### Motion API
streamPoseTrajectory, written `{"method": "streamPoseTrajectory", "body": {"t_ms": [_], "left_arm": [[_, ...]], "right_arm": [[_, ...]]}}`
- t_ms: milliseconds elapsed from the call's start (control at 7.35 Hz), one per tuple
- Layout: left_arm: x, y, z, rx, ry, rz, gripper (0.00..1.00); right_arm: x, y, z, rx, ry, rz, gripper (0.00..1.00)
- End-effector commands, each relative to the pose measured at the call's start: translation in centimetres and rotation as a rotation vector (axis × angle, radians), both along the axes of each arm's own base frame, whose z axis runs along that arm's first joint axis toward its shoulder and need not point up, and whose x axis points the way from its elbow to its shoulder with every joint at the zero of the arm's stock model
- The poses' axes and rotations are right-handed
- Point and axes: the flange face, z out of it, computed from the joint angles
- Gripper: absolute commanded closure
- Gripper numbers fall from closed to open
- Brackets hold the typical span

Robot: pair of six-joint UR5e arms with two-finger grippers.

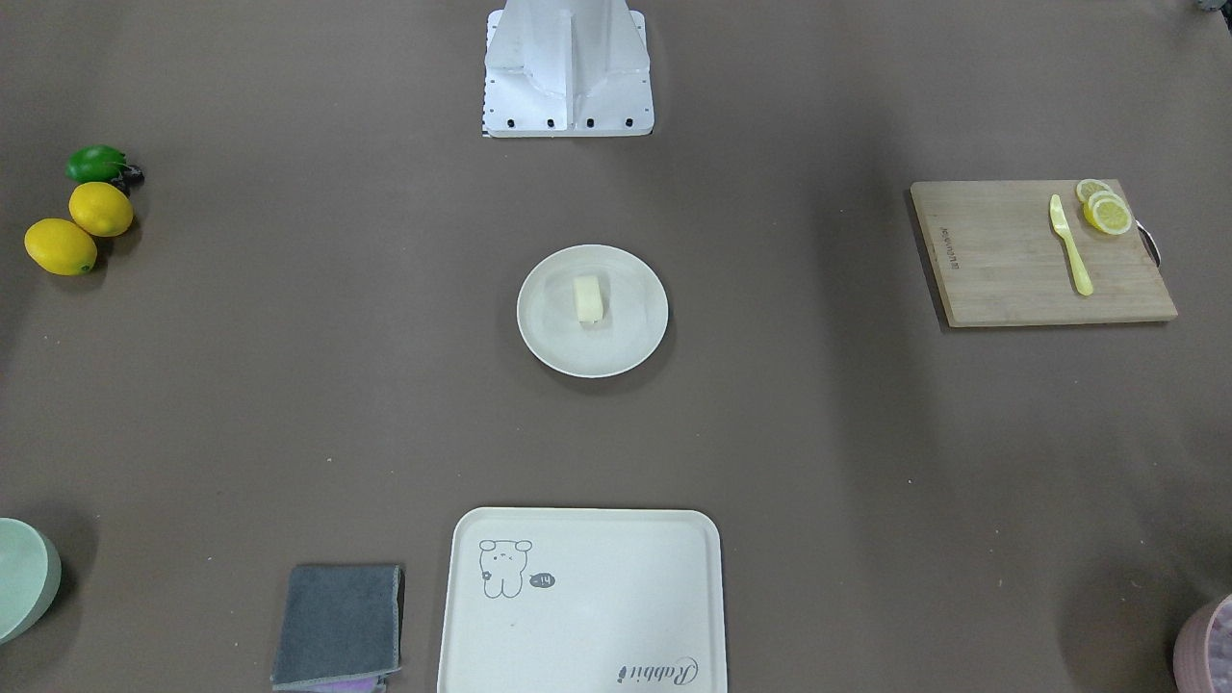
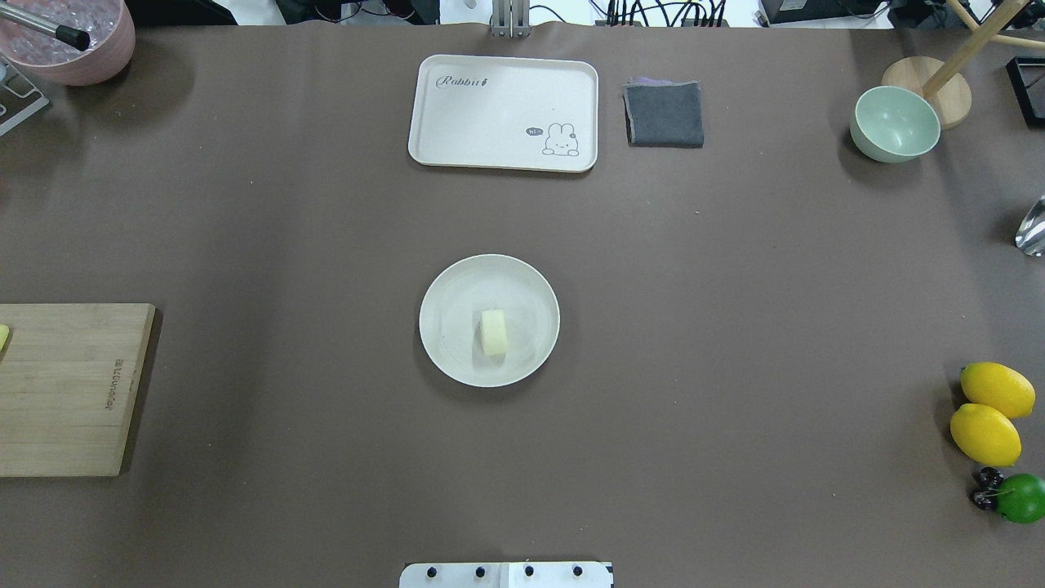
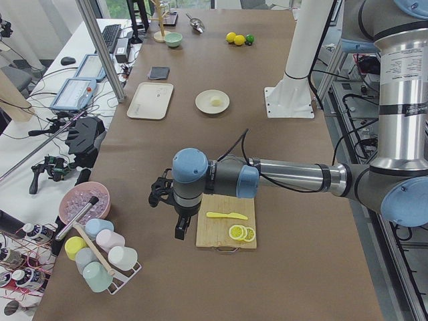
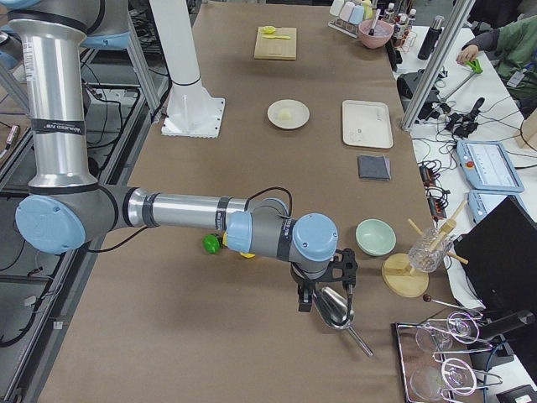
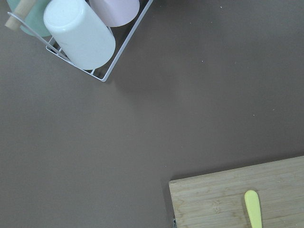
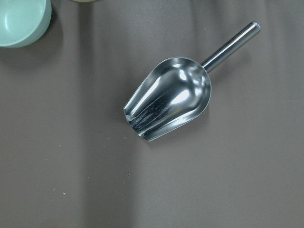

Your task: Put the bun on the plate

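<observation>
The bun (image 1: 589,297) (image 2: 493,331), a small pale cream block, lies a little off centre inside the round cream-white plate (image 1: 549,337) (image 2: 453,347) in the middle of the table. Neither gripper is near it. The left gripper (image 3: 180,231) hangs over the table's left end beside the cutting board, far from the plate (image 3: 204,105). The right gripper (image 4: 324,302) hangs over the right end above a metal scoop, far from the plate (image 4: 277,120). Both show only in the side views, so I cannot tell whether they are open or shut.
A cream tray (image 2: 457,106), grey cloth (image 2: 664,114) and green bowl (image 2: 894,124) lie along the far side. Two lemons (image 2: 988,412) and a lime (image 2: 1020,497) sit at the right. Cutting board (image 1: 1011,260) with knife and lemon slices, cup rack (image 5: 80,33), metal scoop (image 6: 166,99).
</observation>
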Motion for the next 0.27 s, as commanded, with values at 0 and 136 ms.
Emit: {"method": "streamPoseTrajectory", "body": {"t_ms": [0, 136], "left_arm": [[0.01, 0.00, -0.10, 0.003, 0.001, 0.000, 0.02], [0.01, -0.08, -0.19, 0.007, 0.001, 0.001, 0.02]], "right_arm": [[-0.02, 0.16, 0.16, -0.003, 0.000, 0.000, 0.00], [-0.03, 0.31, 0.32, -0.006, 0.001, 0.000, 0.00]]}}
